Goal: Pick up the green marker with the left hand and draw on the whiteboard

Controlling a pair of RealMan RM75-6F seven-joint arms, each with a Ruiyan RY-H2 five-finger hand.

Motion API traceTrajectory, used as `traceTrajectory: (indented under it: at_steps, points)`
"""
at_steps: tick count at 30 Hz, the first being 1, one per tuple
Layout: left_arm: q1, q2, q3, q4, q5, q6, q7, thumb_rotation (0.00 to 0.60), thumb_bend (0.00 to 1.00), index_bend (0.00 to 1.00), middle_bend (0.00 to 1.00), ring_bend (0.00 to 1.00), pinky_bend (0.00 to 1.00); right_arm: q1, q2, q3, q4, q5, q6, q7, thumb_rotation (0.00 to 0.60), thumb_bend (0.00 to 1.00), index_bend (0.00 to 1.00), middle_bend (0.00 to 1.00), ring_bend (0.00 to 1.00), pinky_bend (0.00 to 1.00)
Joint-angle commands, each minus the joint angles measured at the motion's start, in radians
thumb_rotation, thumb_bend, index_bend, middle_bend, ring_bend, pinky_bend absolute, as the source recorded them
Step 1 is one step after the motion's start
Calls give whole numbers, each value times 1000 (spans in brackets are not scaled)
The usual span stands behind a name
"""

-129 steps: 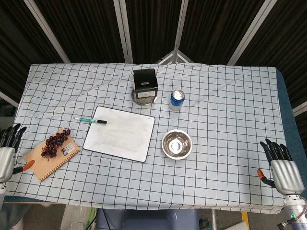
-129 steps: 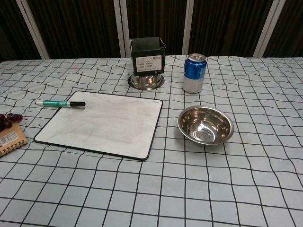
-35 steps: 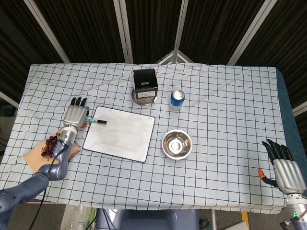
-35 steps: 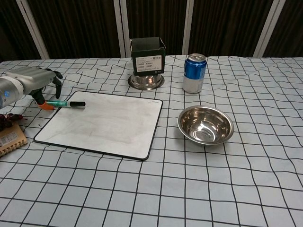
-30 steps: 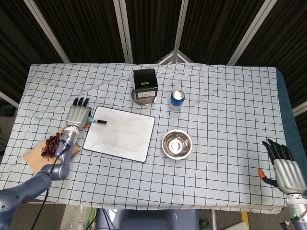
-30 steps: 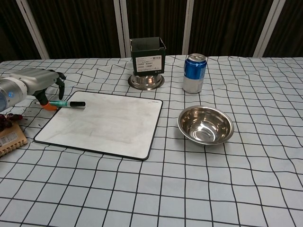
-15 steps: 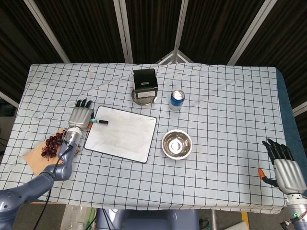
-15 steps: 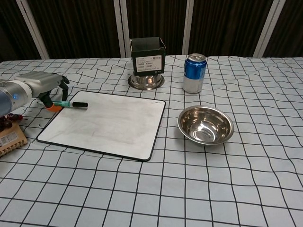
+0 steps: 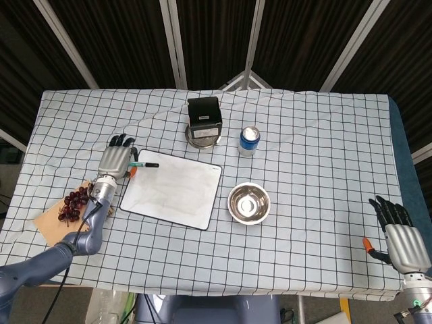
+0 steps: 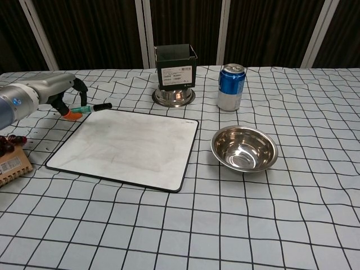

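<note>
On a checked cloth, the worktop (image 9: 317, 155) fills both views and carries everything, w/ dark curtains behind. Biggest item is the whiteboard (image 10: 126, 145), lying flat left of centre, surface blank apart from faint smudges, so no drawing done yet.

Left arm reaches in from the near-left edge, and the left robot hand (image 9: 116, 160) sits just beside the board's far-left corner. Its fingers curl around the marker (image 10: 94, 106), which pokes out toward the board w/ its black cap end clear of the fingers. Looks like a grasp closing on the barrel; can't tell if the marker is lifted or touching the cloth. Cap seems to be on the back end, which would not block drawing, as a guess.

Right robot hand (image 9: 398, 237) rests at the near-right corner, well apart from everything, fingers spread, holding nothing; likely parked since the task is for the left.

Steel bowl (image 10: 244, 148) sits right of the board, empty. Dark box (image 10: 175, 68) stands on a small metal dish at the far side, blue can (image 10: 232, 86) near it. Notebook (image 9: 64, 223) lies at the near left w/ grapes (image 9: 73, 203) on top, beside the left forearm.
</note>
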Motion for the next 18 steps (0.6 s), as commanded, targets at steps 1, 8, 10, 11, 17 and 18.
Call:
traceTrajectory:
  at_steps: [1, 8, 10, 11, 17, 18]
  points:
    - [17, 38, -58, -124, -39, -3, -104, 600, 556, 679, 170, 0, 0, 0, 0, 1, 2, -2, 3, -7, 600, 347, 0, 0, 0, 0]
    - [23, 51, -118, -283, -59, -58, -283, 600, 551, 686, 178, 0, 0, 0, 0, 1, 1, 1, 2, -2, 600, 348, 0, 0, 0, 0]
    - [24, 45, -126, -314, -34, -66, -343, 600, 550, 691, 184, 0, 0, 0, 0, 2, 1, 3, 1, 1, 600, 348, 0, 0, 0, 0]
    - [25, 42, -127, -321, -25, -68, -364, 600, 549, 697, 192, 0, 0, 0, 1, 2, 2, 3, 0, 1, 600, 348, 0, 0, 0, 0]
    - [27, -9, -126, -333, 39, -86, -524, 600, 547, 707, 210, 4, 11, 0, 2, 1, 1, 1, 0, 7, 600, 348, 0, 0, 0, 0]
    - [25, -15, -124, -328, 46, -88, -536, 600, 547, 708, 212, 6, 14, 0, 2, 1, 0, 1, 0, 7, 600, 348, 0, 0, 0, 0]
